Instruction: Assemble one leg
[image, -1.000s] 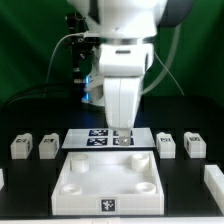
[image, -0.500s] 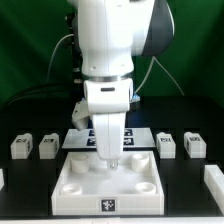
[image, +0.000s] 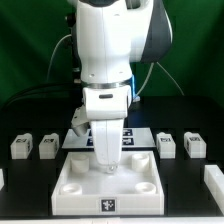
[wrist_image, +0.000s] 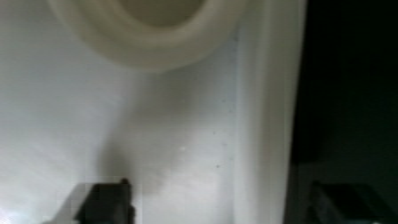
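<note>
Several legs, small white blocks with black tags, stand on the dark table: two at the exterior view's left (image: 22, 146) (image: 47, 146) and two at its right (image: 166, 144) (image: 194, 145). My gripper (image: 107, 166) hangs low over the far middle of the large white square tray-like piece (image: 108, 192), away from every leg. In the wrist view the gripper (wrist_image: 228, 205) is open and empty. Its dark fingertips (wrist_image: 103, 203) stand wide apart on either side of the tray's wall, with a round corner socket (wrist_image: 151, 30) beyond them.
The marker board (image: 137, 138) lies just behind the tray, partly hidden by the arm. Another white block (image: 213, 180) sits at the right edge and one (image: 2, 178) at the left edge. Cables hang behind the arm.
The arm has moved toward the exterior view's left and lower, from above the right half of the marker board to over the tray's far middle. The legs have not moved.
</note>
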